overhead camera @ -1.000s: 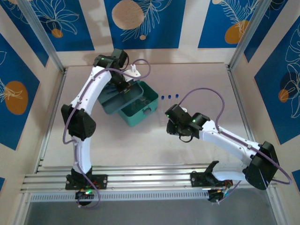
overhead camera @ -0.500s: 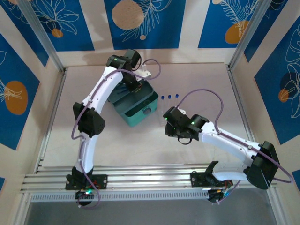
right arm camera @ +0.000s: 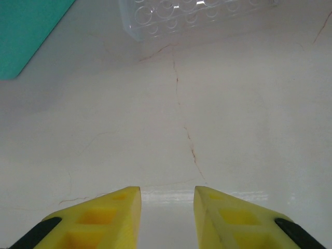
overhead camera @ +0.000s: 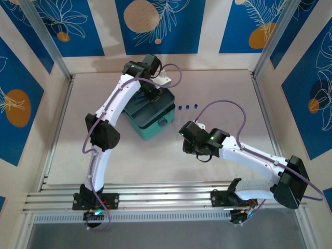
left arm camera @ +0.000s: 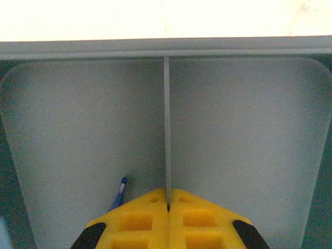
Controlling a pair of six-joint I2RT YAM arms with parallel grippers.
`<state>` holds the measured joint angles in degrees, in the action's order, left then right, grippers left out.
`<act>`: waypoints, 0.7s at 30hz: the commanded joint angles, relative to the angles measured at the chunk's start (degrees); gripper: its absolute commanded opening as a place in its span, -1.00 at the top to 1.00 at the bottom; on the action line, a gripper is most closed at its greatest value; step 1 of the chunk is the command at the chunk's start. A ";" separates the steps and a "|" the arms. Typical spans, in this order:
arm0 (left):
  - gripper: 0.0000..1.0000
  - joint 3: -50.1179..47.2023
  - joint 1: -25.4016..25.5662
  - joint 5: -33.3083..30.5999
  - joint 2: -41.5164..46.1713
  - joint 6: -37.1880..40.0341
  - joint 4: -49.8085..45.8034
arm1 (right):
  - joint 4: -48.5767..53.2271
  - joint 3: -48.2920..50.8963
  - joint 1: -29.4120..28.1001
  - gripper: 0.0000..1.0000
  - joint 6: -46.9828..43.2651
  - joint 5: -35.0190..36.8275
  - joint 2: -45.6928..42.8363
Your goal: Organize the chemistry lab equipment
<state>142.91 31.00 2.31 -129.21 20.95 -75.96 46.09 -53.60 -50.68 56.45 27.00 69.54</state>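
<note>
From above, the left gripper (overhead camera: 150,97) is seen above the teal hinged plastic case (overhead camera: 157,123). The dark-green divided tray (overhead camera: 134,108) hangs from its fingers, over the case. How far the fingers stand apart cannot be told from here. Three blue caps (overhead camera: 187,107) are lined up on the table, ahead of the right gripper (overhead camera: 187,139) and well apart from it. The case lies to that gripper's left. Its fingers are too small to be judged in this view.

In the left wrist view, the yellow fingers (left arm camera: 137,220) are pressed fully together. The tray's thin divider (left arm camera: 166,129) runs straight ahead from their tips and is pinched at the seam between them. A compartment of the tray is seen on either side of the fingers. The blue tweezers (left arm camera: 120,192) lie in the left compartment, just beside the left finger.

In the right wrist view, the fingers are held a narrow gap apart, and nothing is gripped between them. Bare table (right arm camera: 233,114) is seen beneath and ahead. A clear rack with round wells (right arm camera: 197,15) stands farther ahead, and a corner of the case is seen ahead to the left.
</note>
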 commanded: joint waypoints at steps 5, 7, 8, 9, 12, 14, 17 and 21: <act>1.00 1.58 0.42 -0.12 -1.91 -5.37 0.29 | 1.33 0.07 -0.90 0.34 1.83 1.30 -0.62; 1.00 1.58 0.39 -0.04 -2.20 -6.29 0.53 | 1.46 0.16 -1.04 0.34 2.00 1.45 -0.72; 1.00 1.58 0.50 -0.26 -2.43 -6.69 0.55 | 1.57 0.24 -1.10 0.34 2.19 1.49 -0.80; 1.00 1.58 0.55 -0.58 -2.52 -6.84 0.55 | 1.68 0.32 -1.17 0.34 2.28 1.56 -0.91; 1.00 1.19 0.54 -1.41 -2.76 -6.98 0.47 | 1.73 0.78 -1.23 0.34 2.57 1.57 -1.33; 1.00 0.25 0.53 -1.69 -2.57 -6.96 1.02 | 1.72 0.96 -1.27 0.34 2.56 1.63 -1.56; 1.00 -0.93 0.50 -2.11 -2.36 -6.71 1.84 | 1.71 1.13 -1.36 0.34 2.70 1.56 -1.69; 1.00 -1.30 0.54 -2.01 -2.43 -5.87 1.62 | 1.72 1.31 -1.52 0.34 2.94 1.66 -1.77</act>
<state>141.88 31.00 0.95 -131.66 15.27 -74.41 46.30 -53.36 -51.68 57.63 27.14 69.04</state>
